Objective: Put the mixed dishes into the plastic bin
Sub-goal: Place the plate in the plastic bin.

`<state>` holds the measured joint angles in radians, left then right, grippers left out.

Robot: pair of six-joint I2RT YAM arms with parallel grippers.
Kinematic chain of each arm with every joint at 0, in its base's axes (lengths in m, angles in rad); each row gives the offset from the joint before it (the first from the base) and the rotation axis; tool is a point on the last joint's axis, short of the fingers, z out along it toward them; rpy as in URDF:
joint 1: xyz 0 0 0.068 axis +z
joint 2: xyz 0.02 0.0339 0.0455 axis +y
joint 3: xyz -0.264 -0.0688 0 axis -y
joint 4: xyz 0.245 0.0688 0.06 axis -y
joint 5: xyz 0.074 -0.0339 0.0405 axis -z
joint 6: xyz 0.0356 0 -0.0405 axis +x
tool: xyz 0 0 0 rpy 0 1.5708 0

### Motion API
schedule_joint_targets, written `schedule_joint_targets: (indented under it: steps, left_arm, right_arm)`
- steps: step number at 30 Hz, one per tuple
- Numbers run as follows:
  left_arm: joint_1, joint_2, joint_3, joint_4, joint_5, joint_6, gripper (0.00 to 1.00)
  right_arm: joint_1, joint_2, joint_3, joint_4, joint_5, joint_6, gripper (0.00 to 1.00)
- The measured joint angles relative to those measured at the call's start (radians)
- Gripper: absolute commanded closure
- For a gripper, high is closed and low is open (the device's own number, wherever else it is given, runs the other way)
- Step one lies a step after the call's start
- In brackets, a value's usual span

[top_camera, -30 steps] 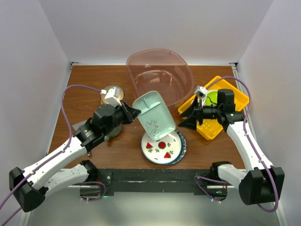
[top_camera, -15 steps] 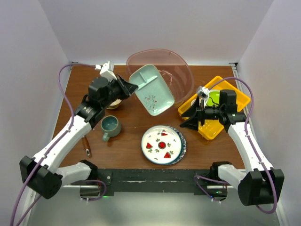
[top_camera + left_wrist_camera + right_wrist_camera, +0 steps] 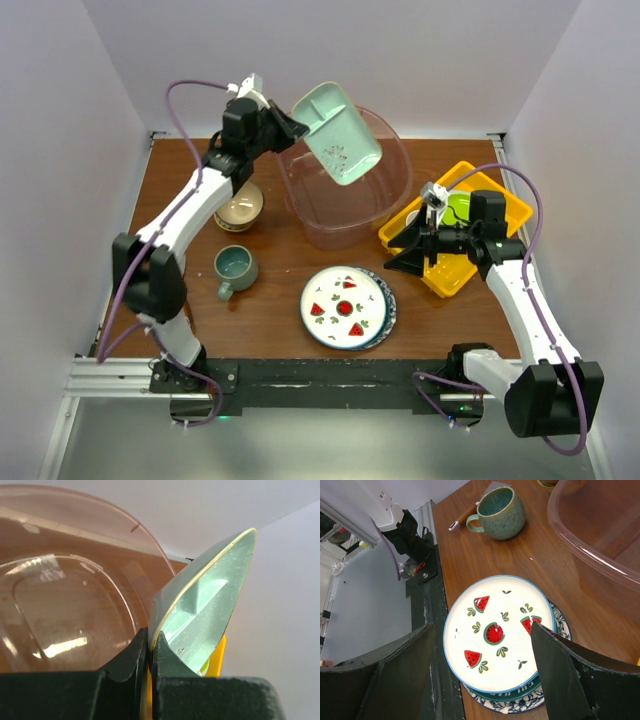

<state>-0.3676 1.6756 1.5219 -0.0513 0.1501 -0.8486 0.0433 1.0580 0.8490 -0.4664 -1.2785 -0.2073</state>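
Two claws appear, and only one carries a load. My left claw (image 3: 288,120), at upper centre of the overhead view, is closed narrow on the pale mint divided tray (image 3: 342,135). The left wrist view shows my jaws pinching nothing but its thin rim. My right claw (image 3: 403,253), right of centre, stands wide and holds nothing. It sits beside the yellow tray (image 3: 505,208) and faces the watermelon plate (image 3: 344,307).

**Position.** The mint tray hangs in the air over the far part of the plastic bin (image 3: 300,205), apparently touching neither rim nor wall. The watermelon plate, the teal mug (image 3: 234,268) and the tan bowl (image 3: 238,210) lie on the tabletop (image 3: 270,320).

**Hazards.**
- I judge the grip the weak point. It is a pinch at one end of a long, flat piece, so the tray's weight could pivot it between my jaws or pull it free.
- A release from this height could make the tray clatter or shove the bin.
- A low swing of the free end could catch the bin's rim.
- A tray left leaning on a wall would crowd the plates that follow.

**Orientation.** The long axis runs from the gripped end at upper left to the free end at lower right of the overhead frame. The compartments face the camera and the tray is clearly tilted, though I cannot tell which end is lower.
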Motion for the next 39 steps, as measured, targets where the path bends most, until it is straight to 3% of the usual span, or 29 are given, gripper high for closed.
schedule_joint_targets:
  steps: [6, 11, 24, 27, 31, 33, 39]
  left_arm:
    - [0.000, 0.320, 0.330, -0.068, 0.015, -0.006, 1.00]
    - [0.000, 0.525, 0.519, -0.155, 0.009, -0.007, 1.00]
    - [0.000, 0.767, 0.607, -0.245, -0.021, -0.081, 1.00]
    - [0.000, 0.785, 0.608, -0.254, -0.027, -0.099, 0.89]
    - [-0.002, 0.785, 0.620, -0.251, -0.025, -0.123, 0.60]
    - [-0.002, 0.785, 0.631, -0.246, -0.023, -0.136, 0.51]
    - [-0.002, 0.785, 0.641, -0.241, -0.020, -0.154, 0.42]
  right_arm:
    - [-0.003, 0.000, 0.005, -0.010, 0.000, 0.000, 0.19]
    - [-0.005, 0.000, 0.006, -0.019, 0.000, -0.003, 0.18]
    - [-0.005, 0.000, 0.016, -0.036, 0.001, -0.005, 0.18]
    - [-0.005, 0.000, 0.016, -0.037, 0.002, -0.005, 0.18]
    - [-0.005, 0.000, 0.016, -0.037, 0.003, -0.005, 0.18]
    - [-0.005, 0.000, 0.016, -0.037, 0.003, -0.005, 0.18]
    - [-0.005, 0.000, 0.016, -0.038, 0.003, -0.005, 0.18]
